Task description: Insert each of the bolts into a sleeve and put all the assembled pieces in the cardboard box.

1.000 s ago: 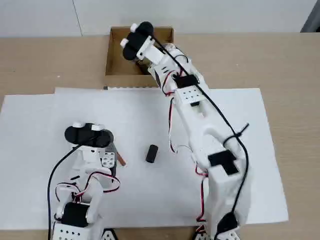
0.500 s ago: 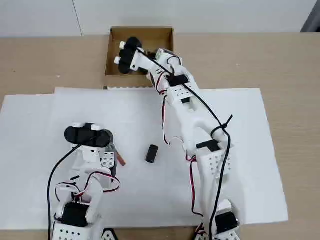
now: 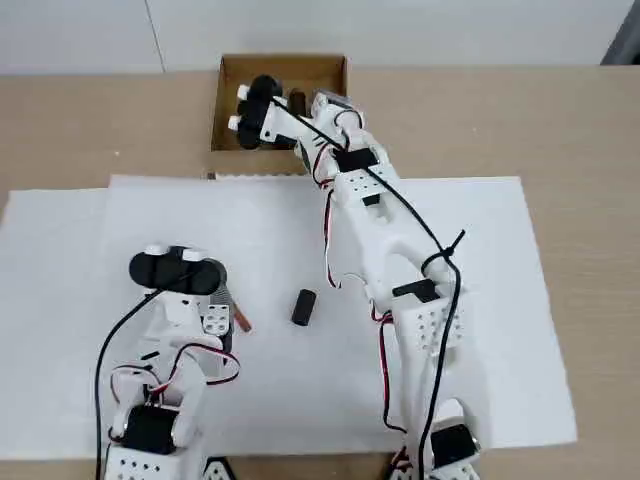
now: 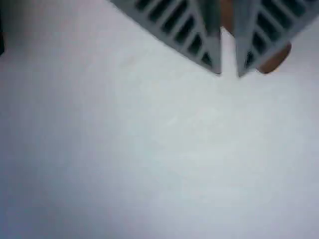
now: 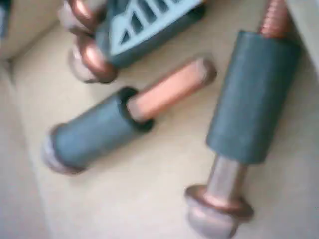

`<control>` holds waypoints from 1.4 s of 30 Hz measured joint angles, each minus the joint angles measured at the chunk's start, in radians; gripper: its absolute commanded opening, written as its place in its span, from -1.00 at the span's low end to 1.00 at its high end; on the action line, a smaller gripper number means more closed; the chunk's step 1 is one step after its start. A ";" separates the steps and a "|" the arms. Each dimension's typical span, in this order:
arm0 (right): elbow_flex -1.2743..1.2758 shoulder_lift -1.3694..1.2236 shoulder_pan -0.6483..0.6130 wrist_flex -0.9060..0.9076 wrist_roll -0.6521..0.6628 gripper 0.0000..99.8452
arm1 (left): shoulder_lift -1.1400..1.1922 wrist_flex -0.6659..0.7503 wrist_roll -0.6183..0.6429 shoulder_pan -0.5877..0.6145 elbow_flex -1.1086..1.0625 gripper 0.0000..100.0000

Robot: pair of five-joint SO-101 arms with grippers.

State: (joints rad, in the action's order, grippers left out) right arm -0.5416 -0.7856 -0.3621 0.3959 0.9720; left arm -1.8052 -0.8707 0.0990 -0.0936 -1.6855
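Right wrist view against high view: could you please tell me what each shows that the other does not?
Right wrist view adds the inside of the cardboard box: a sleeved bolt beside a second sleeved bolt. High view adds the loose sleeve on the white paper and the left pincer nearly shut above a copper bolt. Both share the box.

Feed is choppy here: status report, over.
Left gripper nearly shut, over a bolt on the paper. Right gripper down in the cardboard box, beside assembled pieces. One sleeve loose on the paper; bare paper between it and left gripper.
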 measured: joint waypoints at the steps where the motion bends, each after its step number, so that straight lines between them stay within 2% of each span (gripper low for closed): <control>1: 0.000 0.000 0.000 0.000 0.000 -1.00 | 0.000 0.000 0.000 0.000 0.000 -0.99; 7: 0.000 0.087 0.002 0.169 -0.032 -1.00 | 0.000 0.000 0.000 0.000 0.000 -0.99; 18: -0.006 0.434 0.002 0.591 -0.374 -1.00 | 0.000 0.000 0.000 0.003 0.000 -0.99; 24: -0.006 0.565 0.002 0.841 -0.562 -0.99 | 0.000 0.000 0.000 0.103 0.000 -0.99; 32: -0.006 0.675 0.002 1.204 -0.816 -0.99 | 0.000 0.003 0.000 0.120 0.000 -0.99; 42: 0.020 0.744 0.000 1.277 -0.967 -0.99 | 0.000 0.003 0.000 0.120 0.000 -0.99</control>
State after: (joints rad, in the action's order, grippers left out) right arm -0.5217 -0.0414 -0.3621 1.6724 0.0054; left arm -1.8052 -0.8677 0.0990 0.0261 -1.6855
